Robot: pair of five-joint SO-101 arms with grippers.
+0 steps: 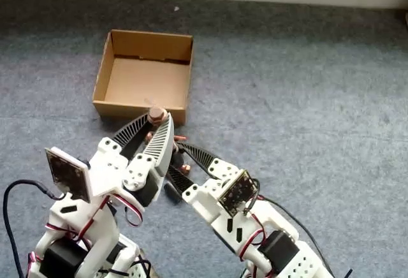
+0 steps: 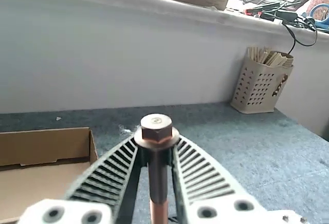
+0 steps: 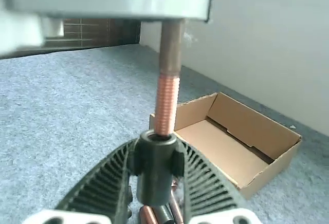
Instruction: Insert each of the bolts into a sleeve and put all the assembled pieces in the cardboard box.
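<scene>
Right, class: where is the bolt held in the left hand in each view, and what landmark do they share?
High view: bolt head between tips of the left hand, beside the cardboard box.
Left wrist view: bolt upright at centre.
Right wrist view: bolt upright, tip at the sleeve mouth.
Shared landmark: the cardboard box.

White arms (image 1: 111, 166) with black ribbed jaws, black servos (image 1: 60, 259), red and black cables (image 1: 22, 182)

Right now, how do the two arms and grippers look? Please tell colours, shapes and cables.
The left arm and right arm have white plastic shells with black motors. The left gripper and right gripper have black ribbed fingers that taper to a point. Red, white and black wires loop at the joints; a black cable trails off. A camera board sits on each wrist.
</scene>
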